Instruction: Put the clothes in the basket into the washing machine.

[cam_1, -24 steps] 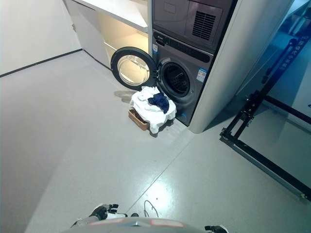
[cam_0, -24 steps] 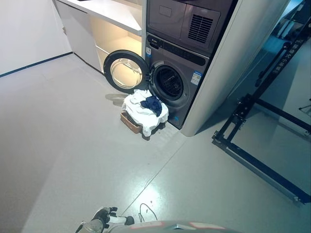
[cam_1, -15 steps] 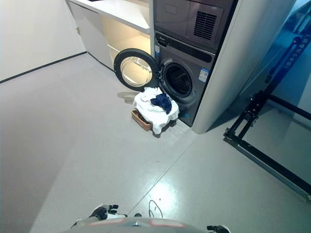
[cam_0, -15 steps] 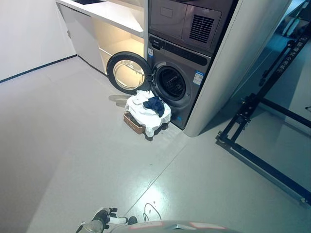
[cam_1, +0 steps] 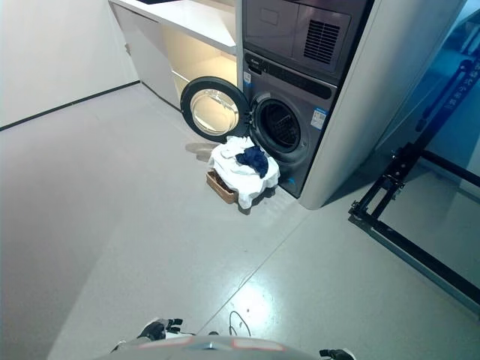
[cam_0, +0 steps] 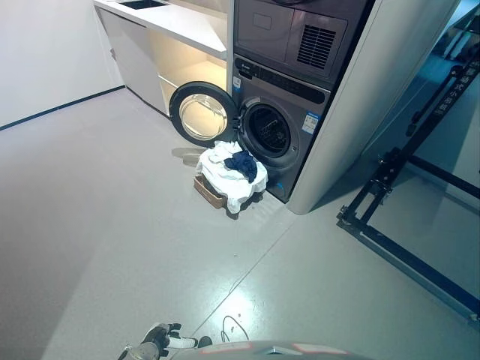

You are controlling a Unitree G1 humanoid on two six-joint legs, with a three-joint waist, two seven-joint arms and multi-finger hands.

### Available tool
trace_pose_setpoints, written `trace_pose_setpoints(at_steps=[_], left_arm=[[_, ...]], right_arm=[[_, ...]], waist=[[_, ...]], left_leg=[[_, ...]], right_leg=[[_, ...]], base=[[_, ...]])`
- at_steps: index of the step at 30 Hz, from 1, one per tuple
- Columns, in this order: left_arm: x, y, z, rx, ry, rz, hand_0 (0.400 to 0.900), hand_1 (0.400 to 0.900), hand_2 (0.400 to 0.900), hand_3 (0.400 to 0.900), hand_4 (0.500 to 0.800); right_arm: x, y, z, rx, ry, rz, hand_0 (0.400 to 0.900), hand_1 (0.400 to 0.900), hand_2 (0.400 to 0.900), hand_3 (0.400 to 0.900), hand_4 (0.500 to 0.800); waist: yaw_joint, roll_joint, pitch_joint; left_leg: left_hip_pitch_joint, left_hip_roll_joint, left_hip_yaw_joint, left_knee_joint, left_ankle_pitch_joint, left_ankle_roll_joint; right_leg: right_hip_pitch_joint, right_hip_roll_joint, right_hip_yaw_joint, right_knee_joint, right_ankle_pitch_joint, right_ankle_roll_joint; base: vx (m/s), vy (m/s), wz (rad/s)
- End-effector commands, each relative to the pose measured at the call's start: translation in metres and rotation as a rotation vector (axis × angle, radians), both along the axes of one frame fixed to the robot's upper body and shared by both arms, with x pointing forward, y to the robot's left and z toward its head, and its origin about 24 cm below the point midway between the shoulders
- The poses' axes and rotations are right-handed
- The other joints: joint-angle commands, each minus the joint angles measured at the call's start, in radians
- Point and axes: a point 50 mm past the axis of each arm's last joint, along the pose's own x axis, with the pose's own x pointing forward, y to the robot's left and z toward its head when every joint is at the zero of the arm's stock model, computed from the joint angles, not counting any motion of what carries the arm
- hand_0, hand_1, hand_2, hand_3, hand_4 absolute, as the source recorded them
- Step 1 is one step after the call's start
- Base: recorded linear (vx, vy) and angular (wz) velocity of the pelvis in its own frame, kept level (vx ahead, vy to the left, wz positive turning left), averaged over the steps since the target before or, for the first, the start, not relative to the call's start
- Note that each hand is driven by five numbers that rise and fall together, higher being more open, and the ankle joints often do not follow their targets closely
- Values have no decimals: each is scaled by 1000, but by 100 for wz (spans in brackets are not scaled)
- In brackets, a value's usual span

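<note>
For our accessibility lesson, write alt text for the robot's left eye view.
A washing machine stands with its round door swung open; a basket heaped with white and dark blue clothes sits on the grey floor before it. The robot's left hand shows at the bottom edge.

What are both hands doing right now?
Left hand: low at the view's bottom edge, holding nothing; fingers open.
Right hand: barely in view, state cannot be told.

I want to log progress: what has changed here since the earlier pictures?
Only the camera shifted, so the whole scene slid right. The clothes lie in the basket as before, the washing machine door stays open, and the left hand remains low, holding nothing.
</note>
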Motion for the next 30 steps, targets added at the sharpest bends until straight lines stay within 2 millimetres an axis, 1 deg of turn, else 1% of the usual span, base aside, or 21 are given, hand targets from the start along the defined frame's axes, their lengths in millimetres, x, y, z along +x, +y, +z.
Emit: trace_pose_setpoints(at_steps=[1, 8, 11, 14, 15, 16, 17, 19, 20, 21, 22, 23, 24, 25, 26, 27, 28, 29, 30], left_arm=[[18, 1, 4, 10, -45, 20, 900, 900, 900, 900, 800], [16, 1, 3, 9, -39, 33, 900, 900, 900, 900, 800], [15, 2, 3, 10, -36, 56, 900, 900, 900, 900, 800], [20, 3, 4, 14, -53, 68, 900, 900, 900, 900, 800], [21, 4, 5, 17, -57, 72, 900, 900, 900, 900, 800], [22, 5, 5, 18, -58, 72, 900, 900, 900, 900, 800], [23, 4, 5, 18, -60, 69, 900, 900, 900, 900, 800], [25, 5, 6, 18, -64, 67, 900, 900, 900, 900, 800], [26, 5, 6, 17, -64, 67, 900, 900, 900, 900, 800], [31, 4, 7, 19, -72, 55, 900, 900, 900, 900, 800], [30, 4, 7, 19, -72, 61, 900, 900, 900, 900, 800], [31, 5, 7, 21, -75, 72, 900, 900, 900, 900, 800], [32, 5, 8, 19, -81, 76, 900, 900, 900, 900, 800], [32, 5, 8, 18, -81, 76, 900, 900, 900, 900, 800], [34, 5, 8, 18, -89, 73, 900, 900, 900, 900, 800], [37, 4, 9, 18, -96, 68, 900, 900, 900, 900, 800], [38, 6, 10, 23, -101, 70, 900, 900, 900, 900, 800], [38, 6, 10, 22, -101, 70, 900, 900, 900, 900, 800], [41, 7, 11, 27, -110, 71, 900, 900, 900, 900, 800]], right_arm=[[30, 1, 4, -1, -93, 57, 900, 900, 900, 900, 800], [30, 0, 4, -3, -90, 57, 900, 900, 900, 900, 800], [31, 0, 4, -2, -87, 59, 900, 900, 900, 900, 800], [35, -2, 5, -6, -96, 49, 900, 900, 900, 900, 800], [35, -3, 5, -9, -93, 44, 900, 900, 900, 900, 800], [34, -4, 5, -13, -89, 40, 900, 900, 900, 900, 800], [34, -5, 6, -18, -87, 39, 900, 900, 900, 900, 800], [37, -7, 7, -24, -97, 41, 900, 900, 900, 900, 800], [37, -8, 7, -24, -98, 41, 900, 900, 900, 900, 800], [39, -9, 8, -31, -109, 36, 900, 900, 900, 900, 800], [38, -11, 8, -37, -109, 22, 900, 900, 900, 900, 800], [35, -13, 8, -38, -105, 9, 900, 900, 900, 900, 800], [33, -14, 8, -36, -104, -7, 900, 900, 900, 900, 800], [33, -14, 8, -36, -104, -7, 900, 900, 900, 900, 800], [35, -15, 9, -33, -118, -16, 900, 900, 900, 900, 800], [36, -15, 9, -34, -117, -11, 900, 900, 900, 900, 800], [37, -15, 9, -35, -117, -9, 900, 900, 900, 900, 800], [37, -15, 9, -36, -117, -8, 900, 900, 900, 900, 800], [38, -16, 10, -39, -118, -10, 900, 900, 900, 900, 800]], waist=[[10, -7, -23], [12, -3, -21], [14, 2, -17], [13, 8, -6], [13, 10, 1], [13, 12, 7], [8, 12, 20], [-2, 24, 67], [-1, 23, 68], [-23, 51, 104], [-34, 59, 105], [-46, 55, 99], [-61, 50, 96], [-63, 52, 100], [-82, 33, 89], [-95, 25, 86], [-112, 23, 85], [-111, 32, 89], [-125, 32, 87]], left_leg=[[-40, -48, -25, -1, 5, -8], [-33, -55, -24, -1, -2, 3], [-33, -63, -21, -1, -7, 15], [-40, -76, -16, 19, -20, 33], [-44, -83, -14, 33, -29, 41], [-43, -91, -17, 45, -36, 51], [-38, -100, -14, 55, -44, 59], [-21, -100, -14, 78, -55, 71], [-22, -102, -12, 80, -56, 72], [-5, -83, -26, 101, -67, 73], [9, -79, -33, 97, -77, 73], [31, -80, -39, 89, -92, 70], [55, -85, -52, 77, -106, 67], [63, -83, -54, 74, -107, 66], [104, -96, -76, 59, -140, 56], [145, -97, -95, 42, -161, 48], [186, -86, -110, 21, -177, 40], [195, -76, -109, 17, -180, 39], [229, -64, -122, 0, -195, 32]], right_leg=[[-46, 23, 15, 87, 85, 31], [-46, 16, 17, 92, 85, 34], [-63, 7, 24, 122, 81, 42], [-101, -6, 37, 206, 74, 52], [-122, -14, 40, 270, 75, 56], [-158, -28, 40, 361, 110, 61], [-201, -37, 48, 452, 184, 66], [-286, -44, 59, 614, 322, 86], [-288, -44, 62, 617, 321, 87], [-380, -43, 59, 707, 335, 86], [-426, -49, 45, 702, 316, 81], [-454, -65, 34, 656, 295, 76], [-465, -70, 34, 585, 284, 74], [-458, -69, 31, 585, 280, 73], [-480, -75, 34, 394, 278, 72], [-488, -69, 35, 264, 297, 78], [-498, -58, 43, 161, 325, 83], [-487, -49, 38, 151, 327, 82], [-500, -39, 52, 82, 353, 88]], base=[[0, 0, 0], [9, 8, -1], [42, 66, -6], [31, 107, -10], [43, 140, -2], [49, 158, 4], [39, 152, 6], [16, 129, 5], [87, 135, 13], [178, 98, 11], [303, 92, 17], [349, -13, 13], [262, -36, 15], [404, -116, 25], [445, -156, 30], [609, -216, 42], [362, -131, 26], [344, -124, 27], [313, -127, 28]])
